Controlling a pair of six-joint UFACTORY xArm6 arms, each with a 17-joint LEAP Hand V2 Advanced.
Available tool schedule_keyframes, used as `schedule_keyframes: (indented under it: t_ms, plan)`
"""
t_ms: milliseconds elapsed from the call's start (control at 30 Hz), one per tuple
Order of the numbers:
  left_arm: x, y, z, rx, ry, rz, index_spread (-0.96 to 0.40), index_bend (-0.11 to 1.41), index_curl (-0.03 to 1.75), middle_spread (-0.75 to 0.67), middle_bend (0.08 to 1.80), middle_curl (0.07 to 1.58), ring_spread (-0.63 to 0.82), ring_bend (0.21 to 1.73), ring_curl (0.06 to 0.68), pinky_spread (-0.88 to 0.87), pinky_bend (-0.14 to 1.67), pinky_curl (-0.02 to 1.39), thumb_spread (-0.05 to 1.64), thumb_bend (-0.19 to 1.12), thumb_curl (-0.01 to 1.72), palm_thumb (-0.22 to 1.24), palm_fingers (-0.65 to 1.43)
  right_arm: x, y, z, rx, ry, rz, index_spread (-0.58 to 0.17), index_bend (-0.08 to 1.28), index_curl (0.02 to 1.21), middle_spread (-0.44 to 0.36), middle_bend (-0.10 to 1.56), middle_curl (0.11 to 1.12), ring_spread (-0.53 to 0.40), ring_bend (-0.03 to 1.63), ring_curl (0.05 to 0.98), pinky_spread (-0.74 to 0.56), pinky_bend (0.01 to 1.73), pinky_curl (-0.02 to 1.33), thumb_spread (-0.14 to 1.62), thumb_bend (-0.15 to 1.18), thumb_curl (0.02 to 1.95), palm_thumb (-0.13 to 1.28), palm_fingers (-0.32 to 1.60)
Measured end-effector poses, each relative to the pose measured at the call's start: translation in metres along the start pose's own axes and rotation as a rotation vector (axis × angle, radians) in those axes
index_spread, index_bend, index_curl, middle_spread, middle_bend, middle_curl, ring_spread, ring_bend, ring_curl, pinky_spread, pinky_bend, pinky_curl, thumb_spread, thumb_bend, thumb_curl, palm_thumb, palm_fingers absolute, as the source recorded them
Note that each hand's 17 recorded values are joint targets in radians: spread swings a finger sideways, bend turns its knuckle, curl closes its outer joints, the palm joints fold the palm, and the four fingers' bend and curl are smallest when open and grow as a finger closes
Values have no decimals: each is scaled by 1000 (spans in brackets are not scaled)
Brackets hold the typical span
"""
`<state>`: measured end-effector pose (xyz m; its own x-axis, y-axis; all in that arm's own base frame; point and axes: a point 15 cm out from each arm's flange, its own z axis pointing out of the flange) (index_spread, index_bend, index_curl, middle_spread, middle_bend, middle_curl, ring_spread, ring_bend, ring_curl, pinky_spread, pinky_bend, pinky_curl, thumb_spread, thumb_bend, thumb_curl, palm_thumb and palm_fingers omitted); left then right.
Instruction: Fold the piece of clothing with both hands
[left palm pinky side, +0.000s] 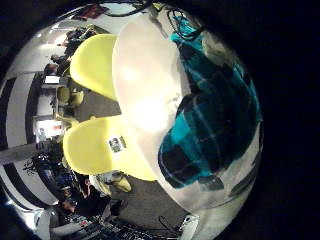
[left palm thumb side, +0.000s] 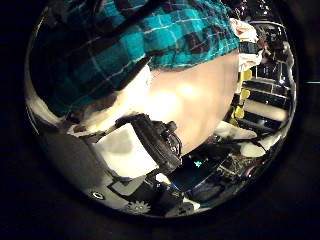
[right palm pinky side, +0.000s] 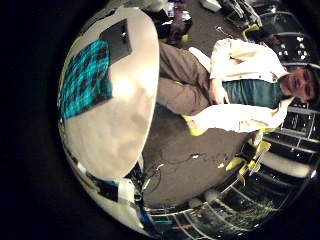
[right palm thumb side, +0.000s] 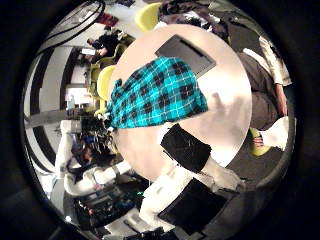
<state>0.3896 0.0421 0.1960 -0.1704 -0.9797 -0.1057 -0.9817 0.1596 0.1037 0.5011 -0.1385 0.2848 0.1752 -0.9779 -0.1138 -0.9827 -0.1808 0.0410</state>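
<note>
The round worktop (right palm thumb side: 228, 100) is the biggest thing in view, and most of its surface is bare. In the right little finger side palm view, the worktop (right palm pinky side: 120, 125) has a wide open stretch from the garment across to the far rim. Two moulded chairs (left palm pinky side: 98, 62) stand just outside the rim, close to the worktop's edge (left palm pinky side: 150, 85).

The checked piece of clothing (right palm thumb side: 160, 92) lies flat on the worktop in a compact, roughly rectangular shape, off to one side rather than in the middle. One of its long edges runs along the rim, and I cannot tell whether it hangs over. The clothing (right palm pinky side: 85, 80) has straight sides from this height. From the left palm views the clothing (left palm thumb side: 130, 45) fills much of the picture, so that palm is close above it. The clothing (left palm pinky side: 212, 110) looks more rumpled there, with a raised fold.

A dark flat slab (right palm thumb side: 185, 55) lies on the worktop just beside one short edge of the garment, with a corner of the garment touching it.

Parts of the right hand (right palm thumb side: 188, 150) reach into its view well above the worktop, clear of the cloth. Part of the left hand (left palm thumb side: 148, 148) shows beside the garment's edge. I cannot tell whether the fingers of either hand are spread or curled.
</note>
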Motion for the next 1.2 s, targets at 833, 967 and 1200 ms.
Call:
schedule_keyframes:
  t_ms: [833, 967, 1200]
  plan:
    - [31, -9, -20, 32, 67, 13, -412, 190, 725, -439, 396, 575, -372, 756, 332, -596, 644, 508, 1209, -15, 231, 349, 639, -44, -21, 147, -372, 172, -194, -324, 159, 286, -89, 265, 355, -1, 568, 231, 307, 461, 333, 1010, -11, 371, 631, 212]
    - [27, -11, -21, 35, 64, 12, -411, 190, 722, -439, 393, 577, -366, 755, 331, -591, 637, 508, 1209, -15, 231, 349, 639, -46, -23, 149, -391, 225, -202, -311, 135, 269, -171, 351, 380, -136, 748, 273, 117, 529, 336, 982, -8, 393, 710, 520]
    - [24, -12, -21, 36, 68, 5, -412, 191, 719, -440, 376, 579, -362, 758, 329, -584, 622, 505, 1209, -15, 231, 350, 637, -45, -26, 136, -375, 256, -204, -410, 368, 349, -278, 702, 545, -263, 1036, 420, -312, 887, 457, 944, 4, 448, 889, 1282]
